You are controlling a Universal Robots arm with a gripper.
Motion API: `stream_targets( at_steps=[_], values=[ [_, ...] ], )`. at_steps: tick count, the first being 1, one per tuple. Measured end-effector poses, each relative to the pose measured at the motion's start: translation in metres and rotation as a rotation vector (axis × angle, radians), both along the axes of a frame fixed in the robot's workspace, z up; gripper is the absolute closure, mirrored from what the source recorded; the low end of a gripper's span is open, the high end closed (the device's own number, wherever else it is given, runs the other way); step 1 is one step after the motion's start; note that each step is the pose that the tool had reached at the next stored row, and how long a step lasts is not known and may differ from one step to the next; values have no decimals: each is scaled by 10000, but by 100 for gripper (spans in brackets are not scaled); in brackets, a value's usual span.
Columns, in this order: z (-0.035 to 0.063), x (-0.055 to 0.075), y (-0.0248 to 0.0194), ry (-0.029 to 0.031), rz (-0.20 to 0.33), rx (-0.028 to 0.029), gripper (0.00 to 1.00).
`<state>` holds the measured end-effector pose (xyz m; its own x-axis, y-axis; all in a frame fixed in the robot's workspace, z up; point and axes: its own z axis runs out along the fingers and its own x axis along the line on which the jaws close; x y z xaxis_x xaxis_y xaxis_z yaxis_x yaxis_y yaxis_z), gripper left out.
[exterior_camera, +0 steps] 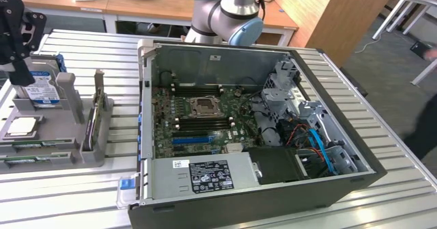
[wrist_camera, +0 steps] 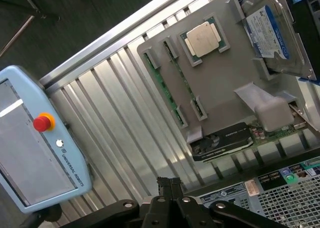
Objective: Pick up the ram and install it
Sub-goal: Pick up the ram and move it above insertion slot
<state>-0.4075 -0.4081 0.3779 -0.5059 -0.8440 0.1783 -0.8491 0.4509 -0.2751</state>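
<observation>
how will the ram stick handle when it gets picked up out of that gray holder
Probably stiff and light: the ram is a thin, narrow green board. It sits on edge in the gray holder, so a crooked pull may bind it.

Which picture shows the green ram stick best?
The wrist view: it looks down on the ram, showing its whole green length lying in the grey holder. The exterior view shows the ram as a thin green sliver at its far left.
</observation>
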Motion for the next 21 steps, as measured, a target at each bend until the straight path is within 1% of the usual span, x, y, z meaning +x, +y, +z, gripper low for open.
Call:
stream_targets(
  at_steps=[1, 3, 4, 9, 10, 15, 17, 19, 21],
  values=[
    [-3, 0, 0, -18, 0, 69, 89],
    [-13, 0, 0, -28, -1, 262, 89],
    [-18, 0, 0, -29, -3, 311, 89],
    [-27, -3, 0, -30, -12, 321, 89],
    [-30, -6, 0, -16, -26, 333, 89],
    [-53, -22, 1, 51, -44, 427, 89],
    [-68, -26, 1, 97, -44, 434, 89],
    [-96, -27, 1, 105, -43, 437, 89],
    [-121, -29, 3, 105, -44, 466, 89]
  ],
)
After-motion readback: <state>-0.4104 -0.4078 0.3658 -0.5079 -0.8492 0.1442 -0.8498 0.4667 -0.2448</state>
